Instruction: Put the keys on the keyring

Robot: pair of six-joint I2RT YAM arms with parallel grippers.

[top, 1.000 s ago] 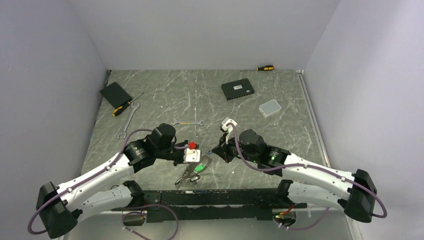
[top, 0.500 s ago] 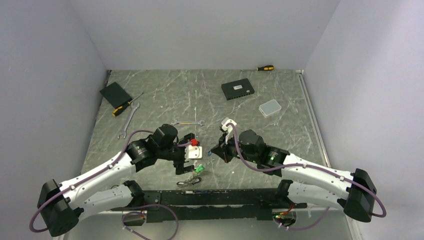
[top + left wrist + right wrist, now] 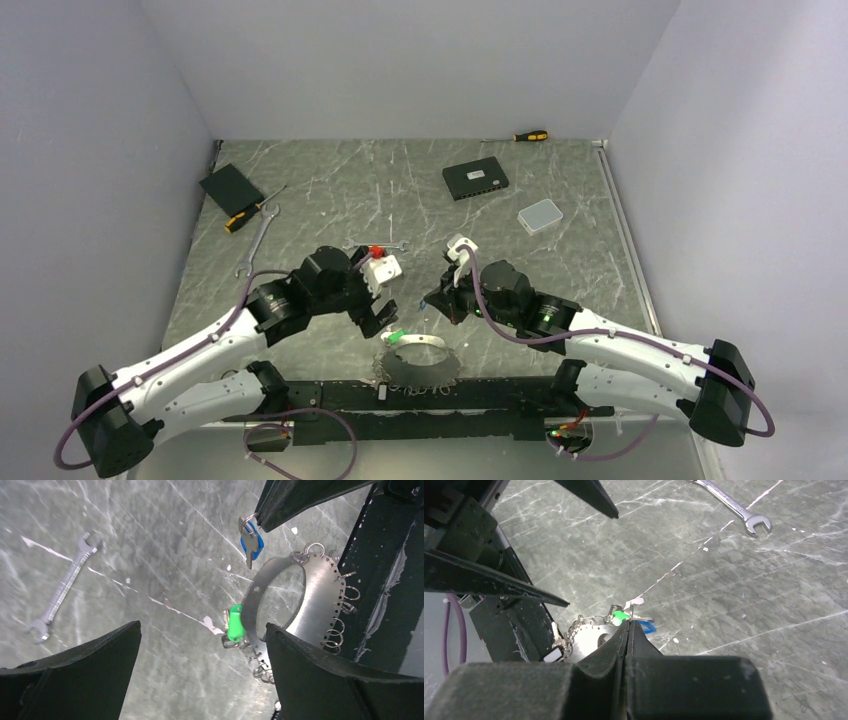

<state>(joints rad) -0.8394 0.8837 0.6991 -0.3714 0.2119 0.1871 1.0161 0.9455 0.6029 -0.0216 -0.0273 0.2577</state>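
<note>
**A:** What is sitting where, starting with the big things?

**B:** The marble table (image 3: 520, 250) is carrying everything. The left gripper (image 3: 202, 625) is hovering over it with its fingers spread wide and nothing between them. The right gripper (image 3: 629, 625) is pressing its fingers fully together on the blue-tagged key.

**A:** And the keyring?

**B:** The keyring (image 3: 320, 595) is lying flat at the near edge of the table. Its near side is sitting right up against the black base rail (image 3: 385, 580), and both grippers are close by. It is looking like a thin, stiff metal band punched with holes, with small split rings (image 3: 334, 630) dangling off its rim. I am judging it light and slippery on the stone, so a nudge is likely to slide it. Pinching the flat band across its thickness, away from the split rings, seems the safest hold.

**A:** Which way is the held key pointing?

**B:** The blue-tagged key (image 3: 251, 542) is hanging from the right fingertips by its head end. In the left wrist view its long axis is running down the picture, and the blade tip is aiming at the hoop's rim without touching it.

**A:** Is any other key showing?

**B:** The green-tagged key (image 3: 234, 624) is lying on the table and touching the hoop's outer rim, with its long axis running alongside that rim. I cannot tell whether it is threaded on. Both keys are looking small, rigid and light, and I am guessing a slick blade could twist in a loose pinch.
</note>
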